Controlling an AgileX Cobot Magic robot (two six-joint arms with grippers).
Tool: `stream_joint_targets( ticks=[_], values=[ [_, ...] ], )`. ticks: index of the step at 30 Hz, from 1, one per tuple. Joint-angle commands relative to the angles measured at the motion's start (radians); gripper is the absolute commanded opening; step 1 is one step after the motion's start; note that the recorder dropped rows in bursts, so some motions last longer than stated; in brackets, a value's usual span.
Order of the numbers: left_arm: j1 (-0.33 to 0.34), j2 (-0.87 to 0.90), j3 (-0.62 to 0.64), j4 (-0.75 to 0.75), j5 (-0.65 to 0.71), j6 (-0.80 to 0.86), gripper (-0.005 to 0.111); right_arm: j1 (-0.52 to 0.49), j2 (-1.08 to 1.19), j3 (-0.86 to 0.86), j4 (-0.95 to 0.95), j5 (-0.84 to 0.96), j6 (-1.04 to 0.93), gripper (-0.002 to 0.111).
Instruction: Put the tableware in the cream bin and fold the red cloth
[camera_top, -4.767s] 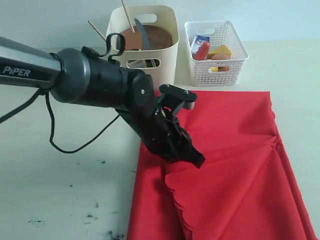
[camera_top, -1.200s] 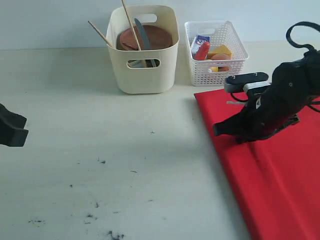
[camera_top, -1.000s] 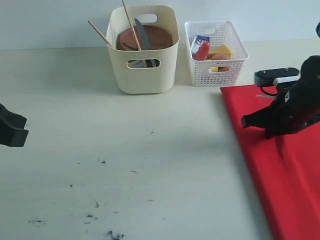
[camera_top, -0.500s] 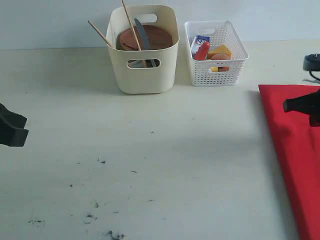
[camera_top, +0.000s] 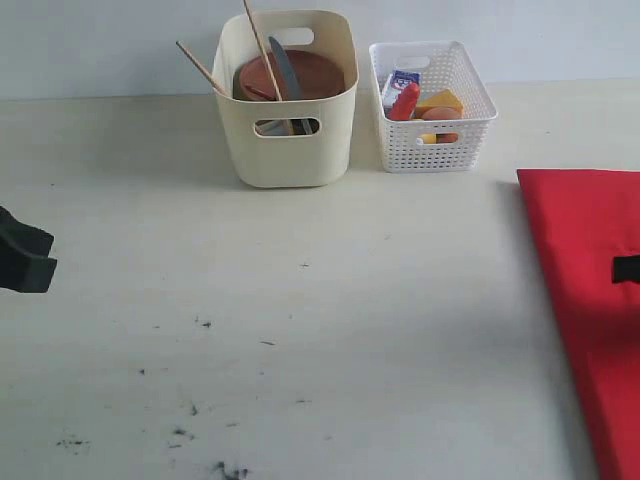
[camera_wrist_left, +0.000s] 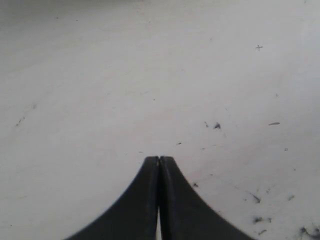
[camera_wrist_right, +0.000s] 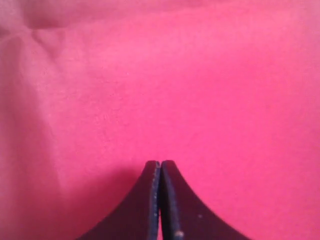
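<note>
Okay, the cream bin (camera_top: 290, 150) at upper middle holds the brown plate (camera_top: 312, 72), knife (camera_top: 283, 62) and chopsticks (camera_top: 255, 35), so sorting looks done. The red cloth (camera_top: 585, 280) lies flat at the right edge, seemingly folded. The left gripper (camera_wrist_left: 159, 165) and right gripper (camera_wrist_right: 160, 167) are both pinched together, holding nothing.

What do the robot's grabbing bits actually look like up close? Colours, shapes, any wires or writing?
Both are plain black. The left tool has two smooth fingers, broad at the base and curving in to slim tips. The right tool has the same shape, with a few pale specks. No cables or lettering show on either.
</note>
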Motion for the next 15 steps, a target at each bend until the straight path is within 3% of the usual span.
stream_joint_targets(
  ticks=[1,4,15],
  values=[
    [0.003,-0.006,0.003,-0.002,-0.012,-0.011,0.001,-0.006,0.067,0.004,-0.098,-0.144,0.028,0.0],
    [0.003,-0.006,0.005,0.027,-0.012,-0.009,0.001,-0.006,0.135,-0.028,-0.216,-0.217,0.028,0.0],
    [0.003,-0.004,0.005,0.047,-0.012,-0.011,0.001,-0.003,0.388,-0.378,-0.248,-0.381,-0.025,0.0]
  ],
)
